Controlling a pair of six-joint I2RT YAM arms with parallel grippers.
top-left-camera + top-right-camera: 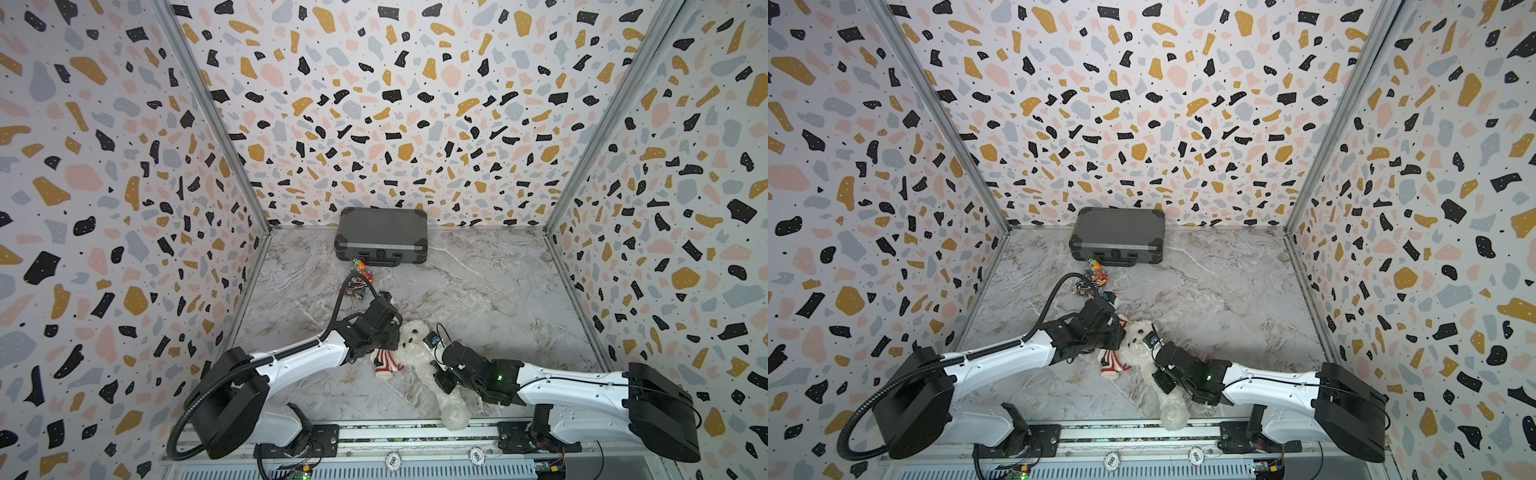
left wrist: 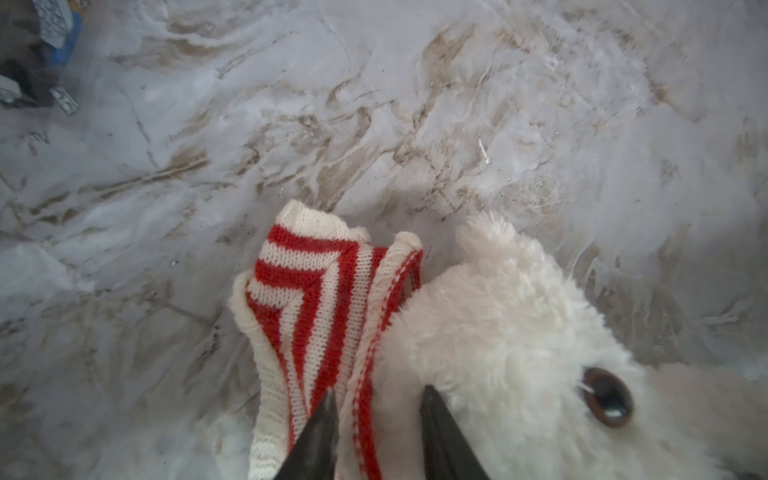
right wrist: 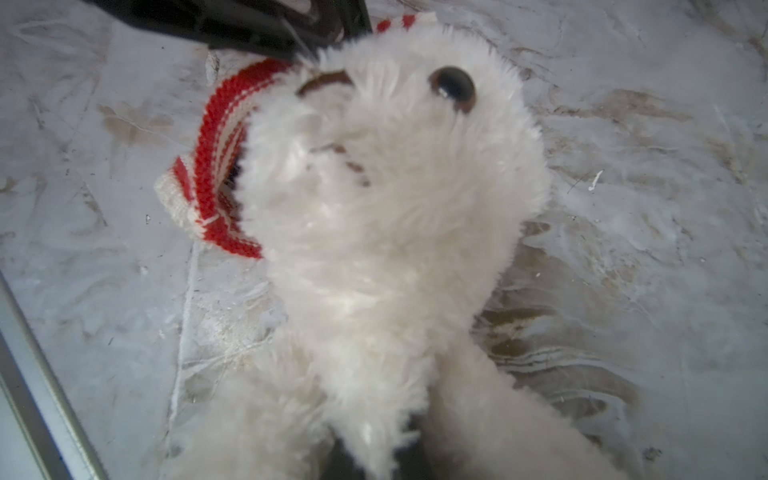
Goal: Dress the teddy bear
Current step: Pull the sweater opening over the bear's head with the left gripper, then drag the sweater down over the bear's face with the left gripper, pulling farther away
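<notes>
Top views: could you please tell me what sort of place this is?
Probably a robot test booth: terrazzo-print walls box in a marble-look tabletop, and a metal rail carries both arm bases.

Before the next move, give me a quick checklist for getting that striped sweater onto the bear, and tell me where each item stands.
1. Right hand grips the teddy bear: ok, shut on its fur.
2. Left hand holds the striped sweater: not ok. The jaws stand apart and the knit edge only lies between them.
3. Sweater over the head: not ok, it lies beside the head.
4. Sweater opening spread wide: cannot tell, the knit looks bunched.
5. Room around the bear: ok, the grey case sits farther back on the table.
</notes>
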